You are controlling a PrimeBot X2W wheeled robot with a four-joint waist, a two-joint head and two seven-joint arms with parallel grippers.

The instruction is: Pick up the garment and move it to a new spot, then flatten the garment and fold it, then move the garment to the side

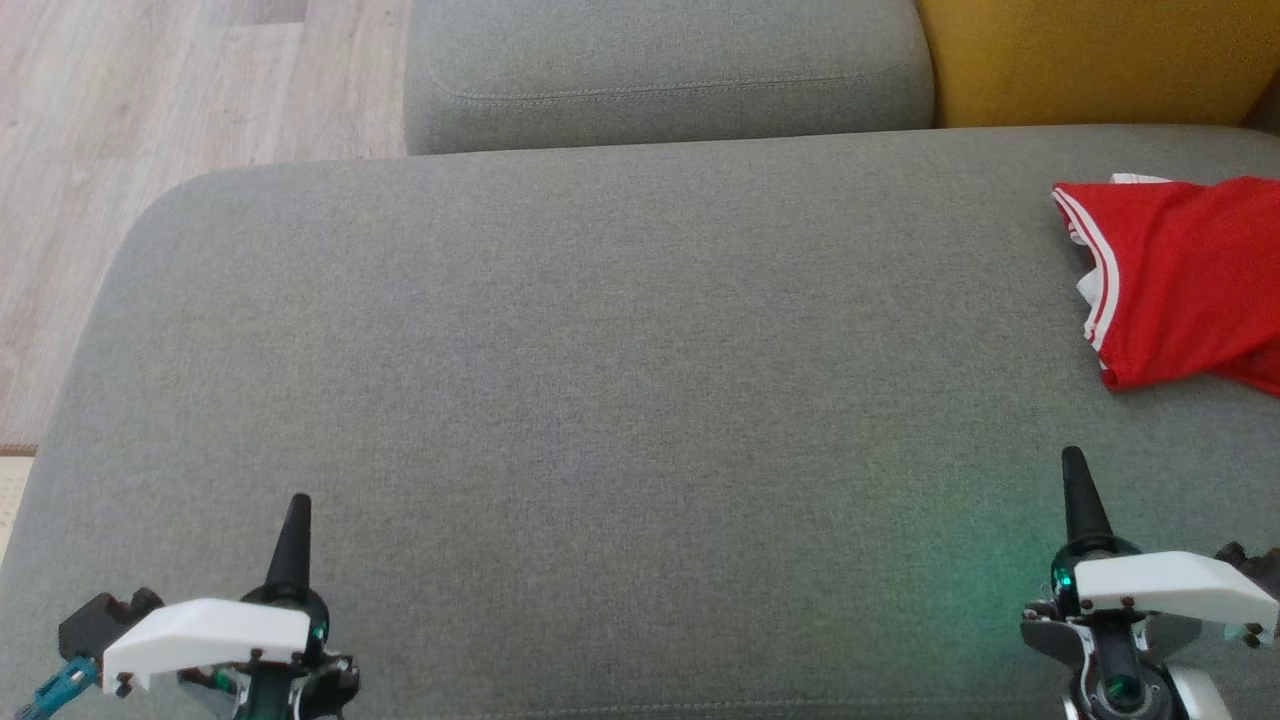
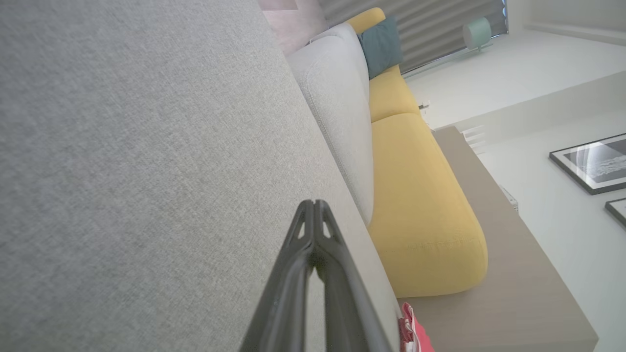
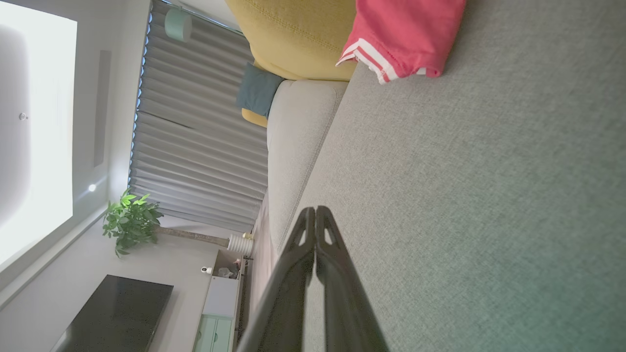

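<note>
Head view: the garment (image 1: 1180, 280) lies crumpled at the far right of the grey sofa seat (image 1: 600, 350), cut off by the picture's right edge. What can be seen is red cloth, a white-and-red striped trim along its left border and a bit of white lining. No lettering is visible on the exposed part, and how far the cloth extends to the right cannot be told.

Right wrist view: the garment is cropped by the top edge, with the striped trim facing the camera. It rests on the seat just in front of a yellow cushion (image 3: 298, 39).

Left wrist view: a small red-and-white scrap of it sits at the bottom edge, just right of the fingers (image 2: 342, 293).

Left gripper (image 1: 297, 505): low at the near left, fingers pressed together to a single point, holding nothing.

Right gripper (image 1: 1072, 458): near right, fingers likewise closed tip to tip and empty. It is nearer the garment than the left one, but clearly apart from it.

A faint green tint lies on the seat beside the right gripper. Neither fingertip touches the fabric.
</note>
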